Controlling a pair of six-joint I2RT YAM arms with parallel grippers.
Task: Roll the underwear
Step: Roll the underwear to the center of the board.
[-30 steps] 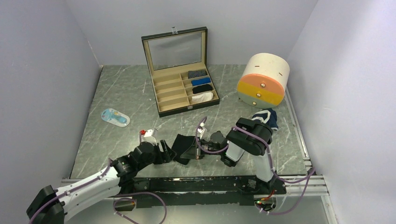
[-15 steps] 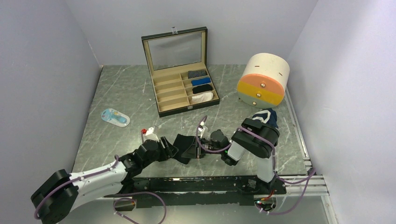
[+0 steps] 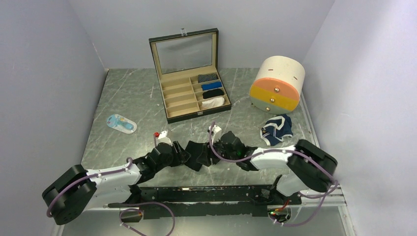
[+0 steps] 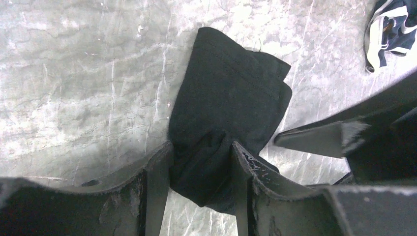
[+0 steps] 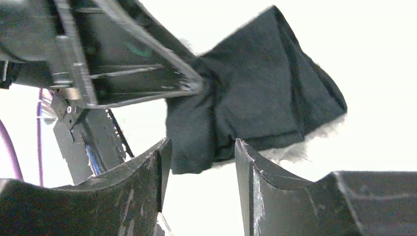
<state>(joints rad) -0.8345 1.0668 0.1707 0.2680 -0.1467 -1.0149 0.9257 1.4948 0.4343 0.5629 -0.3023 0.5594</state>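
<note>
Left wrist view shows the left gripper (image 4: 201, 147) closing on a bunched corner of the black underwear (image 4: 231, 93) on the marble table (image 4: 74, 73). The right gripper (image 5: 202, 145) stands released at the cloth's edge. The navy underwear (image 3: 277, 129) lies crumpled near the round drawer unit (image 3: 277, 83).

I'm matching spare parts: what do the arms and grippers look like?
Both the left arm and right arm have white links, bulky black joints and purple cables. The left gripper and right gripper carry black, scuffed, wedge-shaped fingers.
</note>
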